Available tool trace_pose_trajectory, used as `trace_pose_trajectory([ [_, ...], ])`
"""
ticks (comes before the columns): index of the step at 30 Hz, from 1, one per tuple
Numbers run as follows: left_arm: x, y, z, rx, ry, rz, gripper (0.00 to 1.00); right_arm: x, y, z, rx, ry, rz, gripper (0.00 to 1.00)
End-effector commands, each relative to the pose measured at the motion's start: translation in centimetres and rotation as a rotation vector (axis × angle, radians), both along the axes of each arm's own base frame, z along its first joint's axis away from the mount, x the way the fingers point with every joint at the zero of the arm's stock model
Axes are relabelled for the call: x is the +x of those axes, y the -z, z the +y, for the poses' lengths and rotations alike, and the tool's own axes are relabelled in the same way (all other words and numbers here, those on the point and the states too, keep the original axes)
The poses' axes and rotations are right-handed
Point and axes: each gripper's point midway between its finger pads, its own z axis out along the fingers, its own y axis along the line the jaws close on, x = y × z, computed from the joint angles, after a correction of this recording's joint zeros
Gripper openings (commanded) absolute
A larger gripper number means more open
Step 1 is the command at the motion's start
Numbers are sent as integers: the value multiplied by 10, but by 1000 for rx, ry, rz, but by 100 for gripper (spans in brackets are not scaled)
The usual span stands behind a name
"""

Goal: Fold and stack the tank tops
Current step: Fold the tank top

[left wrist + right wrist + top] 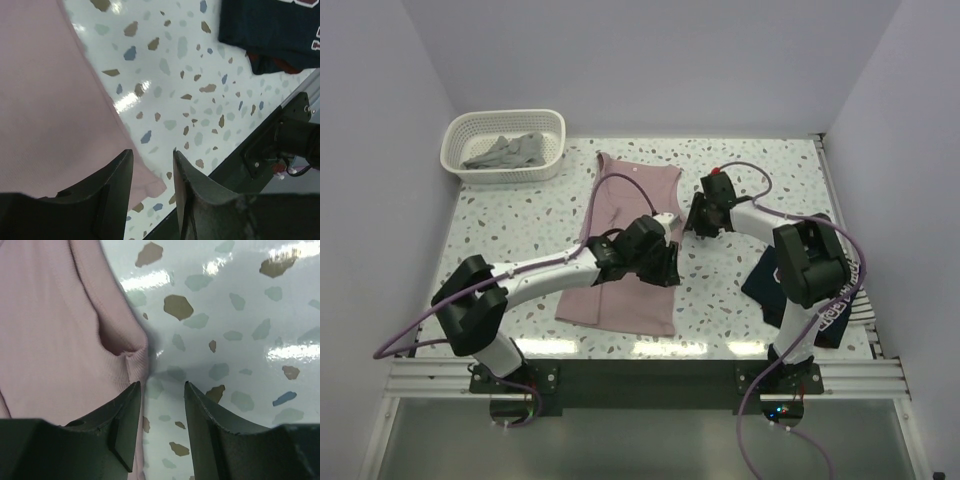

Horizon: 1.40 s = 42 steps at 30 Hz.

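The dusty pink tank top [616, 262] lies flat in the middle of the table. My left gripper [666, 270] is open over its right lower edge; in the left wrist view [151, 155] the pink hem corner [145, 187] lies between the jaws. My right gripper [698, 224] is open at the top's right armhole; in the right wrist view [162, 385] the pink edge [135, 355] sits by the left finger. The navy tank top [772, 282] lies at the right, partly under the right arm. The grey tank top [506, 151] lies in the basket.
The white lattice basket [552, 135] stands at the back left. The table's metal front rail [640, 375] runs along the near edge, and it also shows in the left wrist view [270, 140]. A white side rail [832, 195] lines the right edge.
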Motion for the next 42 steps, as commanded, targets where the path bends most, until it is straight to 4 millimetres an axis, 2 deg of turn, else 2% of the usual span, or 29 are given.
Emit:
trace_pose_trajectory([
  [1,-21,6,-8,50,13,-19,43,16,-17,12,39,-40,-53,44],
  [3,-36,17,-11,90,28,-2,43,17,-20,12,48,-25,-64,44],
  [8,-52,37,-8,194,10,-23,40,10,-22,5,48,12,-78,45],
  [9,-61,41,-7,227,20,-21,40,9,-23,4,47,15,-79,45],
  [18,-88,56,-6,351,28,-49,35,8,-41,-1,43,26,-115,44],
  [24,-92,60,-8,375,36,-56,35,9,-44,-1,53,28,-116,44],
  [42,-102,76,-20,367,80,-34,38,8,-34,0,60,35,-104,44],
])
